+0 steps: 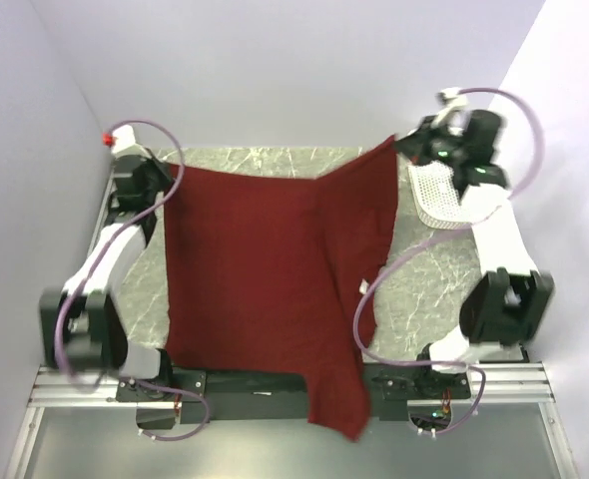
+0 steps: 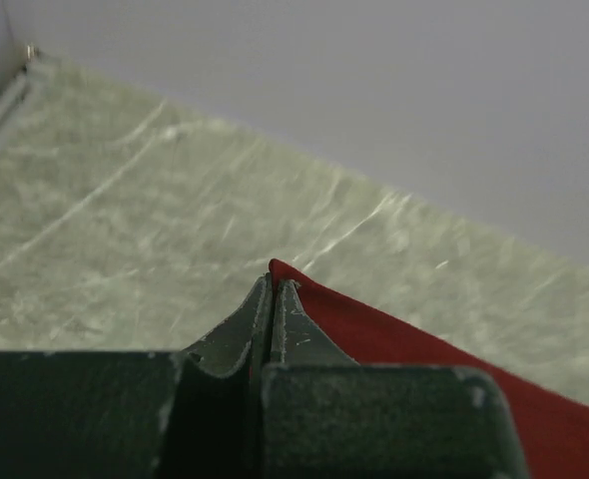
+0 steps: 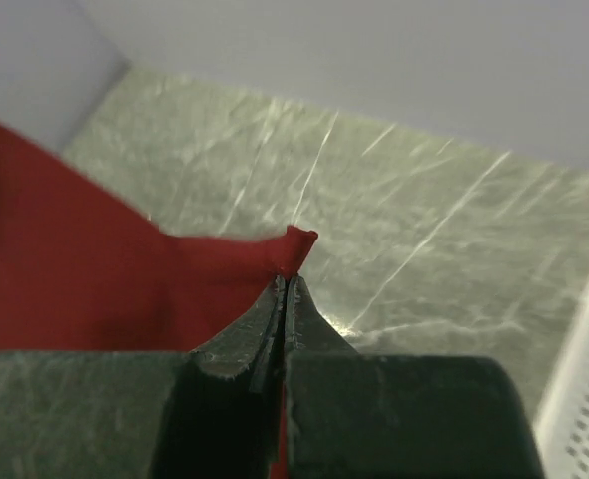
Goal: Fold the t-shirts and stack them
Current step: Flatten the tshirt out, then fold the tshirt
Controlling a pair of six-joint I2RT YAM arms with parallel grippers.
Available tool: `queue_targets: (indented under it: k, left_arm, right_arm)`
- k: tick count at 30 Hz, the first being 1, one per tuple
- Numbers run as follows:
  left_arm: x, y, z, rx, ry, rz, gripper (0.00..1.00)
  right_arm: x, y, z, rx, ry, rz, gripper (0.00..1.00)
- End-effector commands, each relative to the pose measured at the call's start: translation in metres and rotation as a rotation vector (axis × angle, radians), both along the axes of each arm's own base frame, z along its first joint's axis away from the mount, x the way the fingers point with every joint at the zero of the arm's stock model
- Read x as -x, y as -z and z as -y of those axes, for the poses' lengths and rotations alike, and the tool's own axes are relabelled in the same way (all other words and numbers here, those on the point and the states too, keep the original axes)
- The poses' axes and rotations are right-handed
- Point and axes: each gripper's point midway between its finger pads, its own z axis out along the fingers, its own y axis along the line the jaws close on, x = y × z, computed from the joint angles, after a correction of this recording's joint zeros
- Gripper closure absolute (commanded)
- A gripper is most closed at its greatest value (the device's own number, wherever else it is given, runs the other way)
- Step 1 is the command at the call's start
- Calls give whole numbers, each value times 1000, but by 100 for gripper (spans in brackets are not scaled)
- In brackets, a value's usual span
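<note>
One dark red t-shirt (image 1: 265, 269) is stretched over the marbled table, its far edge held up between both arms and its near end hanging over the front rail. A small white label (image 1: 363, 287) shows at its right side. At the far left, my left gripper (image 1: 172, 172) is shut on the shirt's corner; in the left wrist view the red cloth (image 2: 394, 334) pokes out at the closed tips of that gripper (image 2: 273, 283). At the far right, my right gripper (image 1: 406, 147) is shut on the other corner, with the red cloth (image 3: 210, 261) bunched at its tips (image 3: 287, 279).
A white mesh basket (image 1: 442, 196) lies at the far right of the table (image 1: 265, 158), just beside the right gripper, and its wall (image 3: 584, 389) shows at the right edge of the right wrist view. White walls close in at the back and on both sides.
</note>
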Motion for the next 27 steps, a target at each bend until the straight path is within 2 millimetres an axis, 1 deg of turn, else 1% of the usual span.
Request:
queue_targets:
  k: [1, 2, 3, 4, 5, 6, 7, 8, 9, 10, 11, 12, 13, 14, 15, 16, 17, 18, 19, 20, 21, 22, 23, 24, 25, 26, 27]
  left_arm:
    - [-39, 7, -3, -63, 21, 50, 100]
    - [-50, 14, -3, -65, 22, 34, 100]
    - [-60, 26, -5, -72, 18, 5, 100]
    - [-72, 67, -6, -70, 20, -92, 100]
    - [-85, 64, -7, -73, 17, -97, 100]
    - [-91, 75, -9, -76, 12, -134, 100]
    - [-97, 108, -10, -72, 9, -218, 100]
    - [-106, 102, -12, -74, 0, -215, 100]
    - [-111, 107, -14, -70, -7, -233, 100]
    - [-113, 125, -16, -66, -11, -284, 100]
    - [-120, 118, -19, -64, -20, -274, 100]
    - [-123, 120, -20, -64, -24, -282, 100]
    - [-126, 129, -22, -66, -29, -303, 100]
    - [-129, 128, -26, -65, -37, -308, 100]
    - [-131, 137, -26, -66, -35, -330, 100]
    - [-134, 139, -27, -67, -35, -335, 100]
    - [-138, 135, -30, -64, -35, -326, 100]
    - [-139, 139, -30, -63, -32, -341, 100]
    - [-141, 147, -30, -63, -29, -358, 100]
    - [-145, 143, -30, -62, -22, -348, 100]
    - [-146, 145, -30, -61, -19, -356, 100]
    - [-148, 148, -30, -61, -18, -364, 100]
    - [-151, 145, -31, -60, -18, -355, 100]
    - [-152, 147, -31, -57, -15, -357, 100]
    - [-153, 146, -30, -58, -14, -353, 100]
    - [-157, 142, -30, -59, -11, -343, 100]
    - [-160, 140, -30, -60, -9, -337, 100]
  right_arm:
    - [-38, 4, -22, 93, -50, 138, 100]
    - [-50, 5, -26, 93, -55, 133, 100]
    - [-62, 14, -34, 95, -58, 108, 100]
    - [-80, 49, -36, 100, -55, 24, 100]
    - [-93, 40, -37, 107, -43, 39, 100]
    - [-104, 47, -39, 112, -36, 21, 100]
    - [-113, 77, -56, 125, -53, -52, 100]
    - [-121, 83, -59, 133, -45, -69, 100]
    - [-131, 70, -62, 138, -35, -39, 100]
    - [-135, 75, -69, 148, -31, -59, 100]
    - [-146, 77, -73, 149, -26, -56, 100]
    - [-151, 77, -76, 150, -23, -58, 100]
    - [-156, 92, -81, 152, -21, -93, 100]
    - [-159, 91, -82, 149, -18, -92, 100]
    - [-163, 83, -84, 145, -13, -75, 100]
    - [-165, 87, -87, 148, -13, -79, 100]
    - [-166, 85, -89, 151, -11, -72, 100]
    - [-166, 86, -90, 153, -10, -73, 100]
    - [-166, 84, -91, 152, -9, -67, 100]
    - [-167, 84, -90, 152, -8, -66, 100]
    - [-166, 83, -92, 152, -10, -64, 100]
    - [-166, 80, -89, 158, -7, -55, 100]
    - [-165, 79, -89, 159, -8, -53, 100]
    - [-164, 80, -86, 163, -9, -54, 100]
    - [-161, 73, -85, 160, -10, -41, 100]
    - [-159, 78, -83, 162, -12, -51, 100]
    - [-156, 77, -82, 157, -21, -51, 100]
